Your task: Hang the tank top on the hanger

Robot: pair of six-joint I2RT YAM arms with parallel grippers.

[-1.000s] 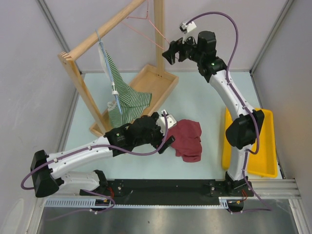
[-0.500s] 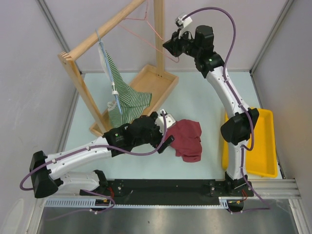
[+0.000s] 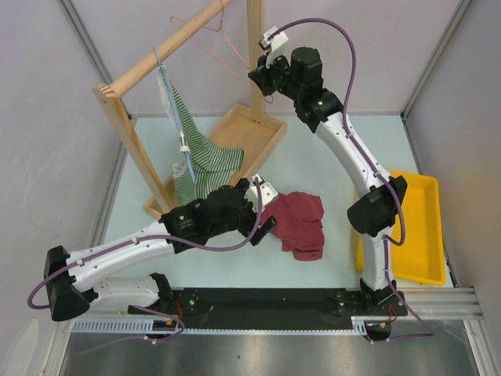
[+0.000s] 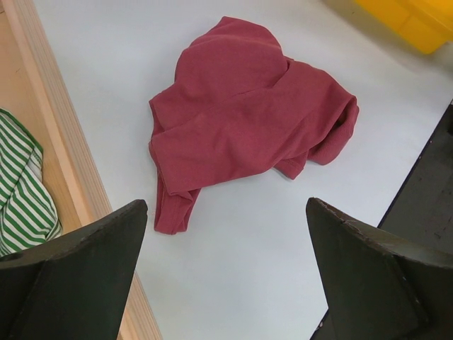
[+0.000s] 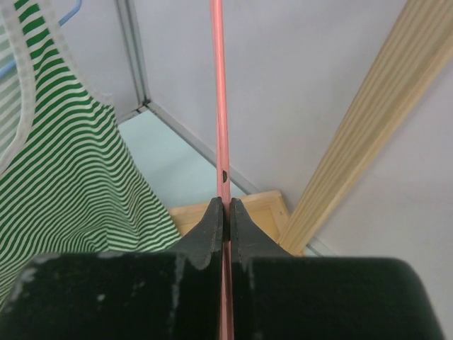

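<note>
The hanger (image 5: pixel 219 106) runs off the right wrist view's top

Open table (image 4: pixel 233 269) around tank top (image 4: pixel 241 120), rack (image 4: pixel 60 120) alongside

A robot test lab, white left arm (image 3: pixel 125 252) and right arm (image 3: pixel 356 157) bolted to a black rail (image 3: pixel 266 301), plain grey walls (image 3: pixel 47 117) and metal posts (image 3: pixel 434 59), pale table (image 3: pixel 313 157) under the wide jaws of the left gripper (image 4: pixel 226 205), wooden rack (image 5: pixel 354 142) beside the jaws of the right gripper (image 5: pixel 224 205)

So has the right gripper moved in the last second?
Yes. The right gripper, shut on the hanger, has shifted left toward the upright wooden post and now overlaps it in the top view.
</note>
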